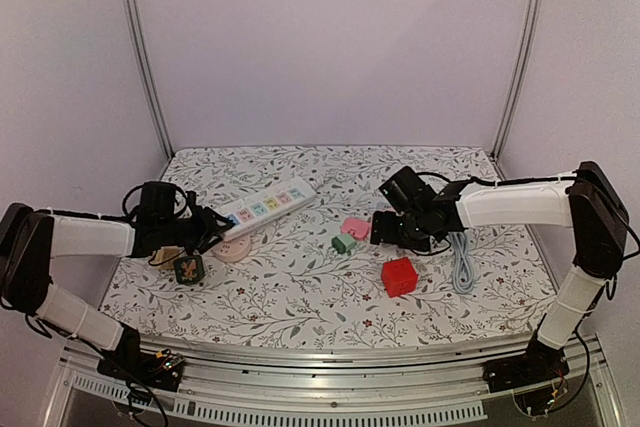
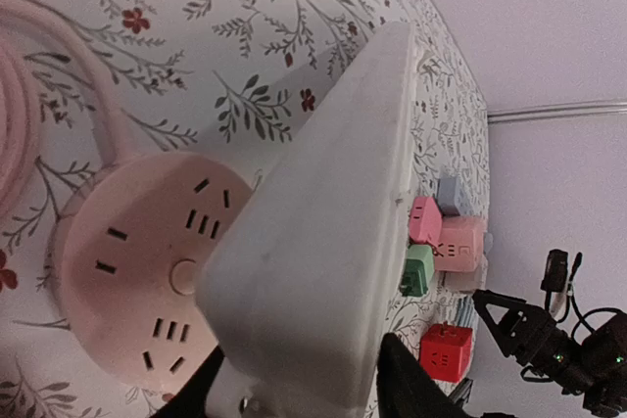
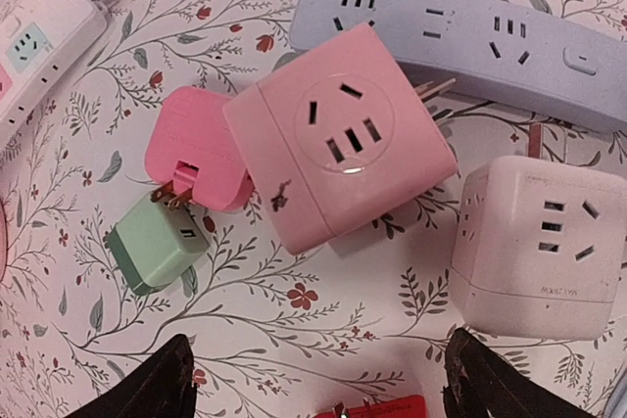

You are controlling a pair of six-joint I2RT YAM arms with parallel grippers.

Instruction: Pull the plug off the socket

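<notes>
The white power strip [image 1: 268, 204] lies slanted at the back left with no plug showing in its sockets. My left gripper [image 1: 207, 225] is at its near end. In the left wrist view the strip [image 2: 323, 222] fills the gap of that gripper [image 2: 304, 379], with a black finger against each side. A pink plug [image 3: 196, 149] and a green plug [image 3: 157, 242] lie loose on the cloth, the pink one's prongs touching the green one. My right gripper [image 3: 318, 359] hovers open just short of them, nothing between its fingers. In the top view it [image 1: 385, 227] is right of the plugs.
A round pink socket [image 2: 147, 281] sits under the strip's near end. A pink cube adapter [image 3: 338, 149], a blue-grey strip [image 3: 460, 31] and a white cube socket [image 3: 539, 247] crowd the right gripper's front. A red cube [image 1: 399, 276], a black adapter [image 1: 188, 268] and a white cable [image 1: 461, 262] lie nearer.
</notes>
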